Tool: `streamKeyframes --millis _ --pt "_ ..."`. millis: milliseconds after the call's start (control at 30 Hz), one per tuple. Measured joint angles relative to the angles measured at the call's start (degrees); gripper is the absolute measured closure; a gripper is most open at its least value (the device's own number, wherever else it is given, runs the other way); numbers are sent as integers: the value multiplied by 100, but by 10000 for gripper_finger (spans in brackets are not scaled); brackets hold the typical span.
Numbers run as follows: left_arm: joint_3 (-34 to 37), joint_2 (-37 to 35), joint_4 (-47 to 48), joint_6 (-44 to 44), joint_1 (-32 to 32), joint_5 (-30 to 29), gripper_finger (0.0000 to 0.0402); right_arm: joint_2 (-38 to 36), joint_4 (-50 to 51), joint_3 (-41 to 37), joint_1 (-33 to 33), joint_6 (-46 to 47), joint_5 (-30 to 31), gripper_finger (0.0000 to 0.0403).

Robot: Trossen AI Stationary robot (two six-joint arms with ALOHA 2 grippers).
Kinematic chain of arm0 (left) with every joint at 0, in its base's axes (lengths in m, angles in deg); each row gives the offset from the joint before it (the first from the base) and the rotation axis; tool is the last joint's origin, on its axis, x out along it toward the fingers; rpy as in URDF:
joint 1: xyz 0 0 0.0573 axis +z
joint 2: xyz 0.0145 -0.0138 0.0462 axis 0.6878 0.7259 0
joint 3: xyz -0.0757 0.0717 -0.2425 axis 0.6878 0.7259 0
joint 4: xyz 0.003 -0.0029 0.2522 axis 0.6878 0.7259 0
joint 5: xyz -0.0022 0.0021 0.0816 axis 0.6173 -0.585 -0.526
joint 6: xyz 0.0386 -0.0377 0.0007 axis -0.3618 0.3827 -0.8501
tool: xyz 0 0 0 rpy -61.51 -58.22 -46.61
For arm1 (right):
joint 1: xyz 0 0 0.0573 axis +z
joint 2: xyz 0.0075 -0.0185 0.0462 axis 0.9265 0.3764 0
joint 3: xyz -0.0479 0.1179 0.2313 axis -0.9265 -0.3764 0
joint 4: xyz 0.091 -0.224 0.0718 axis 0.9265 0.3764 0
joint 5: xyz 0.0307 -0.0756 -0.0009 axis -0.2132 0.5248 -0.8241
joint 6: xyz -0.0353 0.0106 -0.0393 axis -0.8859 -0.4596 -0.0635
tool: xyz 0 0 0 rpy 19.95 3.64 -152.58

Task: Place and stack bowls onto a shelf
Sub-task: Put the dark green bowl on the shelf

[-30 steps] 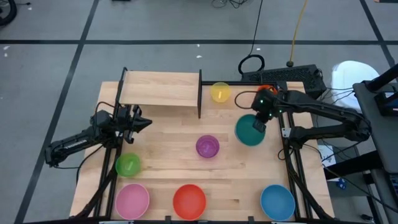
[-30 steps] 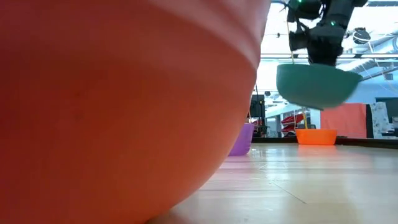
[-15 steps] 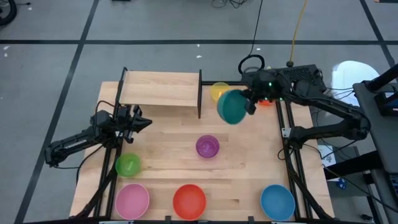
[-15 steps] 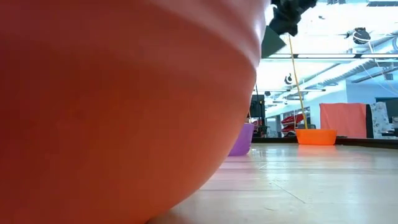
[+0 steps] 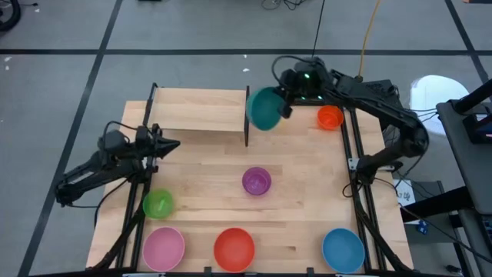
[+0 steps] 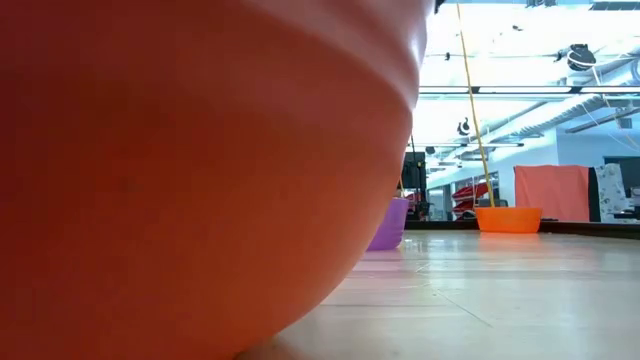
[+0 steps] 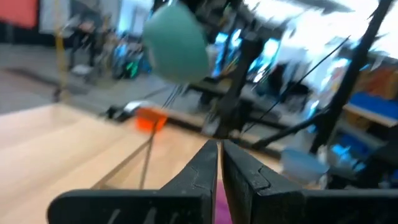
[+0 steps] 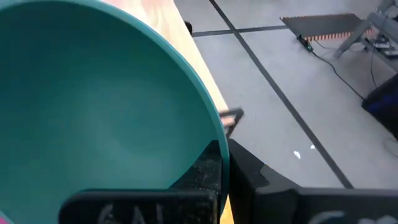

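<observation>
Overhead, the right hand [image 5: 283, 104] pinches the teal bowl's [image 5: 264, 109] rim.

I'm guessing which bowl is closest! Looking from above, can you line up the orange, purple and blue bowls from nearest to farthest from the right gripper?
From the right gripper, which holds the teal bowl:
1. Orange bowl, at the table's far right.
2. Purple bowl, mid-table.
3. Blue bowl, near right corner.

No text, label, brand or number can be read anywhere. Pale marks show on the right gripper [image 8: 221, 186], but they cannot be made out.
</observation>
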Motion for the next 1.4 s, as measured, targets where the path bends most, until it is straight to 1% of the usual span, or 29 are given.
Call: streamKeyframes --millis 67,133,233,333,467,600,767,1067,1400 --pt "-360 0 723 -157 0 -167 376 328 -11 412 0 -87 -230 403" --pt "-697 0 1197 -341 0 -282 376 647 -26 823 2 -159 -359 403" --pt "-1144 0 1725 -573 0 -519 376 1110 -22 1381 28 -160 -362 403" --pt "-1522 0 2196 -707 0 -886 376 1526 -14 1838 51 -161 -369 403" --pt "-1822 0 2716 -767 0 -1334 376 1937 -19 2263 94 -158 -704 403" --pt "-1864 0 2730 -773 0 -1415 376 2235 -57 2466 132 -157 -803 403" --pt "-1863 0 2736 -769 0 -1415 376 2468 -230 2474 134 -152 -805 403" --pt "-1863 0 2740 -760 0 -1402 376 2868 -280 2478 -47 -152 -769 403" --pt "-1861 0 2751 -730 0 -1367 376 3083 -328 2430 -225 -157 -754 403"
